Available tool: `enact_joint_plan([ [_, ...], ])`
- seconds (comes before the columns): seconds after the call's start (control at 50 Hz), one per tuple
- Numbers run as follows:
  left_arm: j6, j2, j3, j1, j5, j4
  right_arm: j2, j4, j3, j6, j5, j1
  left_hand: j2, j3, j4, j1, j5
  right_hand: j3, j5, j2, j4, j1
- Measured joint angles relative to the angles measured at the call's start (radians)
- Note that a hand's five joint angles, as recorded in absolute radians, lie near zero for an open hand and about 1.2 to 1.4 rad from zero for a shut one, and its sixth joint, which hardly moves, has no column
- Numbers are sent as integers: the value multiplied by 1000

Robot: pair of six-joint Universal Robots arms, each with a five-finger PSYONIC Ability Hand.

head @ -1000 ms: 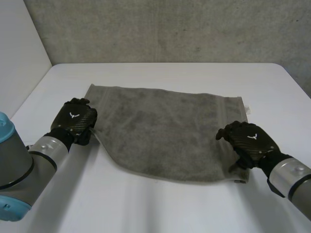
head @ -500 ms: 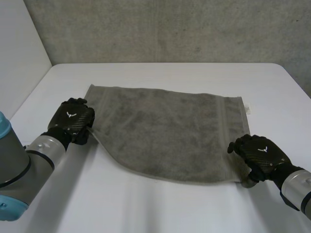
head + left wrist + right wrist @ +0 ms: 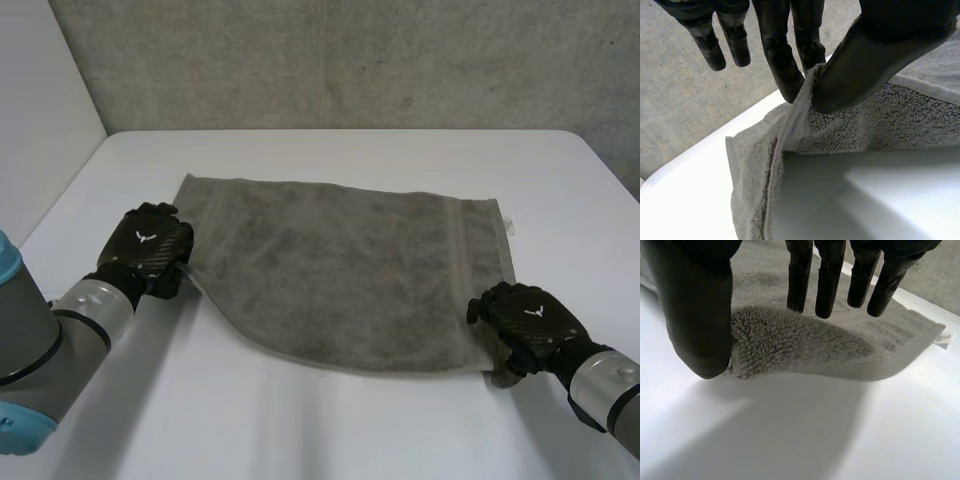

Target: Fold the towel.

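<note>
A grey towel (image 3: pixel 340 260) lies spread flat on the white table (image 3: pixel 330 430). My left hand (image 3: pixel 150 245) is at the towel's left edge. In the left wrist view its thumb (image 3: pixel 875 50) and a finger pinch that edge of the towel (image 3: pixel 790 125) and hold it a little off the table. My right hand (image 3: pixel 525 320) is at the towel's near right corner. In the right wrist view its thumb (image 3: pixel 697 315) touches the raised corner of the towel (image 3: pixel 790 345) from below. The straight fingers (image 3: pixel 800 285) stand over the cloth, apart from the thumb.
A small white label (image 3: pixel 512 227) sticks out at the towel's far right corner. A grey wall runs behind the table's far edge, and a white wall stands at the left. Bare table lies in front of the towel.
My right hand slid off the top of the towel to its near right corner, and the thumb went under it. The left hand kept its hold and hardly moved.
</note>
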Motion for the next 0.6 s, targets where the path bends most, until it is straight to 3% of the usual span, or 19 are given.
enact_joint_plan([
  [0.1,0,0,0,1,0,0,50,-14,-28,2,4,0,0,0,0,0,0,0,180,205,0,196],
  [0.18,0,5,1,3,-2,0,66,-16,-65,13,7,-6,0,0,0,0,0,0,598,562,0,610],
  [0.4,-17,48,-2,14,-1,-36,-33,0,-164,151,2,-47,0,0,0,0,0,0,681,633,0,678],
  [0.48,-56,64,-5,10,1,-66,-56,9,-186,166,0,-49,0,0,0,0,0,0,529,540,0,519],
  [0.6,-115,82,-18,0,6,-95,-50,51,-197,129,-1,-43,0,0,0,0,0,0,-20,16,0,9],
])
